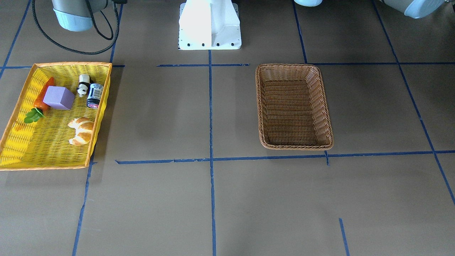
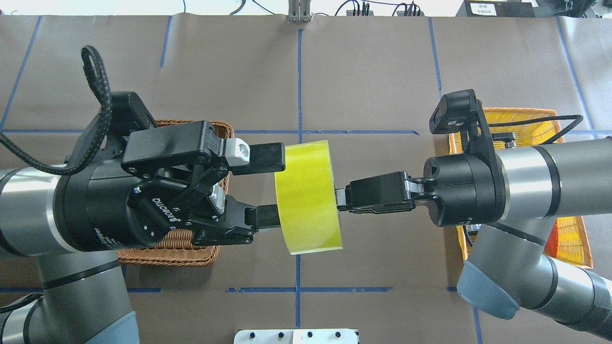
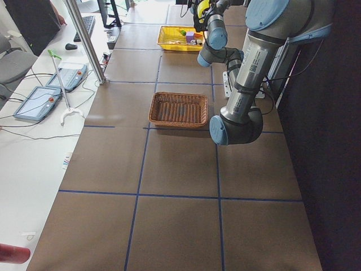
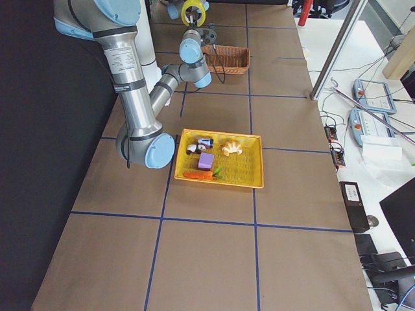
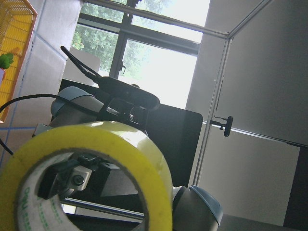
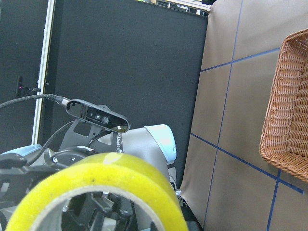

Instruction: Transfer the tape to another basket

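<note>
The tape (image 2: 308,196), a wide yellow-green roll, hangs in mid-air between both arms, above the table's middle. My right gripper (image 2: 340,198) is shut on the roll's right side wall. My left gripper (image 2: 275,187) is open, its fingers (image 2: 267,157) spread at the roll's left face. Whether they touch the roll is unclear. The roll also fills the bottom of the left wrist view (image 5: 96,139) and the right wrist view (image 6: 110,173). The brown wicker basket (image 1: 261,106) stands empty, partly hidden under my left arm in the overhead view (image 2: 167,248).
The yellow, orange-rimmed basket (image 1: 71,64) on my right side holds a croissant (image 1: 81,131), a purple block (image 1: 60,97), a carrot (image 1: 43,94), a panda figure (image 1: 84,84) and a small can (image 1: 95,95). The white robot base (image 1: 209,25) stands at the table's near edge.
</note>
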{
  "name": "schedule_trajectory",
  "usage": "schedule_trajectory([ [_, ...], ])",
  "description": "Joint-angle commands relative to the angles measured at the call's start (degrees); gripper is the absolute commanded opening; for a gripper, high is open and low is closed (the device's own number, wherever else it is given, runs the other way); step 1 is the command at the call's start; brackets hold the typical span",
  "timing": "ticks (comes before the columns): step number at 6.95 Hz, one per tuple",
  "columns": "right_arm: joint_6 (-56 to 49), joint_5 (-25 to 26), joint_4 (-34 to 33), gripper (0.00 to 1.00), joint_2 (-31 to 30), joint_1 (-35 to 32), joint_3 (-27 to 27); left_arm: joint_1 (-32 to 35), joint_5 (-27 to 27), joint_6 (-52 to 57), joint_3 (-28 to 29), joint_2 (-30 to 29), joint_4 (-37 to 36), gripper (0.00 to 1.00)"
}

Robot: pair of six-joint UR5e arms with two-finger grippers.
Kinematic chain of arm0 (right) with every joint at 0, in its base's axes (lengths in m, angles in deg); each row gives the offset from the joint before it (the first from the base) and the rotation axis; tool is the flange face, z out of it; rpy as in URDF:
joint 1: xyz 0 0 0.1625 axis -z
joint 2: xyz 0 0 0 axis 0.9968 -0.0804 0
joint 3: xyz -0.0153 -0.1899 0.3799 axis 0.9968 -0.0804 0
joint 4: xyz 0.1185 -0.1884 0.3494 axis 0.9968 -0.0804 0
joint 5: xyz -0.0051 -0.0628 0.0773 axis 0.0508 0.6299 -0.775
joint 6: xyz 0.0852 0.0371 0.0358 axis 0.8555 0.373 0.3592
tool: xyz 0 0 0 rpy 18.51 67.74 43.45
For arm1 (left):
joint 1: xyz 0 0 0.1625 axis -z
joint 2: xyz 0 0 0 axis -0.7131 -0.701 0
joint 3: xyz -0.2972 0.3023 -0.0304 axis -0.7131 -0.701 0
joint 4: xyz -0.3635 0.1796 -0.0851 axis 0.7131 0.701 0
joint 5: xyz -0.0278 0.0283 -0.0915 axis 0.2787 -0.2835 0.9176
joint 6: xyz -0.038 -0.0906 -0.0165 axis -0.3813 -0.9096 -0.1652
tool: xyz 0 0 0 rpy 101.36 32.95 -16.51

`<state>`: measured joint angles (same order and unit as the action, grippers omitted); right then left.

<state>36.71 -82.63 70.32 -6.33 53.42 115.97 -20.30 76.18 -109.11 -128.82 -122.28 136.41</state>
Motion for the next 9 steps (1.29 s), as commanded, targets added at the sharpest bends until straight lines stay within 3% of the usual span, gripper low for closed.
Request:
schedule_trajectory([
  [1, 0.0, 0.1, 0.0, 0.00, 0.0, 0.2, 0.0, 0.0, -1.6, 0.2, 0.1, 0.0, 0.0, 1.00],
  [5, 0.0, 1.3, -0.1, 0.00, 0.1, 0.8, 0.0, -1.4, -4.8, -0.2, 0.6, -1.8, -0.3, 1.00],
  [6, 0.0, 1.3, -0.1, 0.00, 0.1, 0.8, 0.0, -1.9, -5.7, -0.3, 0.6, -1.9, -0.6, 0.90],
  [8, 0.0, 1.3, -0.2, 0.00, 0.1, 0.8, 0.1, -2.5, -5.7, -0.1, 2.0, -1.8, -0.6, 0.52],
  [9, 0.0, 1.3, -0.1, 0.00, 0.1, 0.8, 0.1, -2.5, -5.7, -0.1, 2.0, -1.8, -0.6, 0.27],
])
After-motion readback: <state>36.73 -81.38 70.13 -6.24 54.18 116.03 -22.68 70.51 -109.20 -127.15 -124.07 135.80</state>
